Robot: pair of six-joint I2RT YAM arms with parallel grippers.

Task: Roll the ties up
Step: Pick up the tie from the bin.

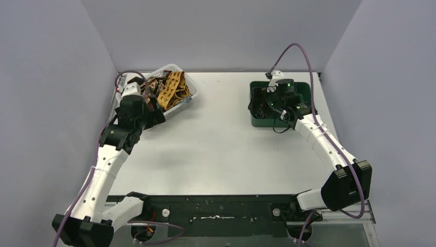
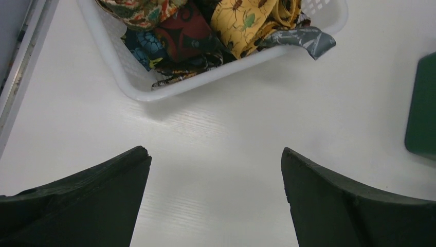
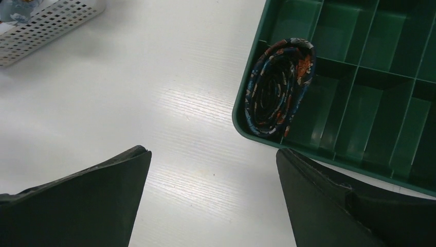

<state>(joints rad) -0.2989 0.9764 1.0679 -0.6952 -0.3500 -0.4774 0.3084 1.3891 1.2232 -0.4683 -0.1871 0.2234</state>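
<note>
Lying beyond left end effector [image 2: 215, 155]: ties [image 2: 241, 23].

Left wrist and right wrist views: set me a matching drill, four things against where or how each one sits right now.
Things
1. yellow tie
2. rolled dark tie
3. grey tie end
4. left gripper

Places or states
A. open, above bare table
B. coiled in a compartment of the green tray
C. piled inside the white basket
D. hanging out over the basket's rim

Pairs: 1-C, 2-B, 3-D, 4-A.
</note>
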